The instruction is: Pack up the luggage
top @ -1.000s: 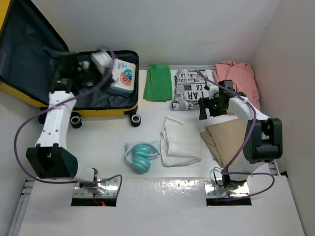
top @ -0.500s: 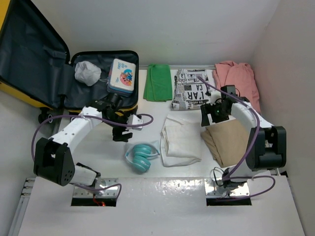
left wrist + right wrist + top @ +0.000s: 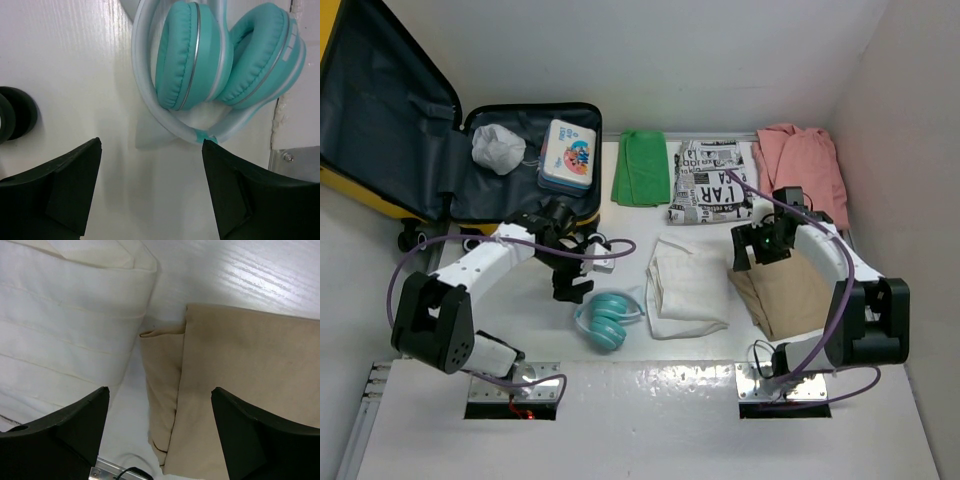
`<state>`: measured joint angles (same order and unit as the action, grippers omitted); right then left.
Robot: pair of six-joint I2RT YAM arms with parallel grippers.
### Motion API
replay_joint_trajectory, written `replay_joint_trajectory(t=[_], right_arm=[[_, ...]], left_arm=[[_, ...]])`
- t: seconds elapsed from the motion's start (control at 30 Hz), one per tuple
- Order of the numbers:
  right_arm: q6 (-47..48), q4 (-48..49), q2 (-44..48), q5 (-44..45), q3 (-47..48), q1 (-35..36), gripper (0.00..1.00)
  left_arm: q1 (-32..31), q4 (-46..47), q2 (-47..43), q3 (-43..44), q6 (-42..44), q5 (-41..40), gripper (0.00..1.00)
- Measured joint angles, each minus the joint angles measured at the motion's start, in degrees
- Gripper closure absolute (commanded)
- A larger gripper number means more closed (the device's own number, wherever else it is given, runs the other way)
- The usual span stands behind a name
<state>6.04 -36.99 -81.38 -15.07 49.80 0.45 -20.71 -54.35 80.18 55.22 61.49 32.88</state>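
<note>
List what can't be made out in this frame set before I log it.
- Luggage: top external view, lid cut off by the left edge; only its grey lining faces the camera, so the lid's outer face is unseen.
- Pale bundle inside it: too small to identify.
- Beige cloth: top view, upper part hidden by the right arm; right wrist view, cut by the frame edge.
- Headphones: left wrist view, tops cut off by the upper edge.

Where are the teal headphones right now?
In the top external view the teal headphones lie on the table left of centre, beside the folded white cloth, with the open left claw just beyond them.
</note>
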Motion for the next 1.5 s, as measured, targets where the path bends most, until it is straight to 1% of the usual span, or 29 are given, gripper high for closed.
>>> replay_joint_trajectory(t=[0.17, 0.37, 0.5, 0.63, 0.67, 0.77, 0.8, 0.87, 0.9, 0.97, 1.0, 1.1, 1.13, 1.23, 1.27, 1.37, 1.5], right_arm=[[0.04, -0.87, 0.87, 0.09, -0.61, 0.0, 0.18], [0.24, -0.94, 1.18, 0.13, -0.76, -1.79, 0.18], [0.24, -0.9, 1.31, 0.24, -1.46, -1.99, 0.18], [0.24, -0.81, 1.44, 0.24, -1.68, -2.05, 0.18], [0.24, -0.81, 1.51, 0.24, -1.75, -2.16, 0.18], [0.24, -0.76, 1.53, 0.26, -1.79, -2.25, 0.18], [0.24, -0.68, 1.53, 0.26, -1.79, -2.27, 0.18], [0.22, -0.37, 1.53, 0.24, -1.79, -2.45, 0.19], [0.24, -0.2, 1.53, 0.2, -1.79, -2.56, 0.19], [0.22, 0.11, 1.53, 0.09, -1.79, -2.58, 0.19], [0.22, 0.31, 1.51, 0.02, -1.79, -2.58, 0.19], [0.24, 0.55, 1.09, -0.15, -1.55, -2.58, 0.19], [0.22, 0.52, 0.68, -0.24, -1.31, -2.58, 0.19], [0.24, 0.68, -0.76, -0.61, -0.33, -2.58, 0.21], [0.22, 0.81, -1.36, -0.7, 0.04, -2.58, 0.21], [0.17, 1.09, -3.26, -1.18, 1.33, -2.58, 0.21], [-0.02, 1.7, -6.27, -1.86, 3.61, -2.56, 0.21]], left_arm=[[-1.57, 3.43, 1.68, -2.01, -4.15, 0.35, 0.13], [-3.45, 7.58, 3.17, -4.39, -7.52, -0.04, 0.13], [-5.18, 11.06, 4.59, -7.04, -10.25, -2.38, 0.14], [-6.43, 14.14, 7.69, -8.41, -12.7, -5.81, 0.3], [-6.6, 14.8, 8.44, -8.52, -12.94, -6.43, 0.4], [-6.69, 16.65, 8.72, -8.39, -14.47, -7.74, 0.55], [-6.69, 16.94, 8.68, -8.31, -14.71, -7.91, 0.69], [-6.54, 17.4, 8.68, -8.13, -15.17, -8.31, 0.8], [-6.19, 17.44, 8.55, -8.0, -15.08, -8.22, 0.9], [-5.31, 16.76, 7.85, -7.19, -14.97, -7.67, 0.96], [-4.31, 16.22, 7.1, -6.25, -14.71, -7.37, 1.0], [-0.83, 13.11, 4.17, -0.35, -14.69, -6.84, 1.0], [0.59, 11.96, 3.39, 3.19, -15.23, -6.43, 1.0], [5.42, 9.92, 2.99, 17.33, -18.56, -3.28, 1.0], [7.69, 10.25, 2.99, 22.4, -20.35, -2.03, 1.0], [14.73, 11.3, 3.02, 32.74, -23.43, -0.72, 1.0], [24.39, 11.74, 5.46, 39.63, -25.31, -1.38, 1.0]])
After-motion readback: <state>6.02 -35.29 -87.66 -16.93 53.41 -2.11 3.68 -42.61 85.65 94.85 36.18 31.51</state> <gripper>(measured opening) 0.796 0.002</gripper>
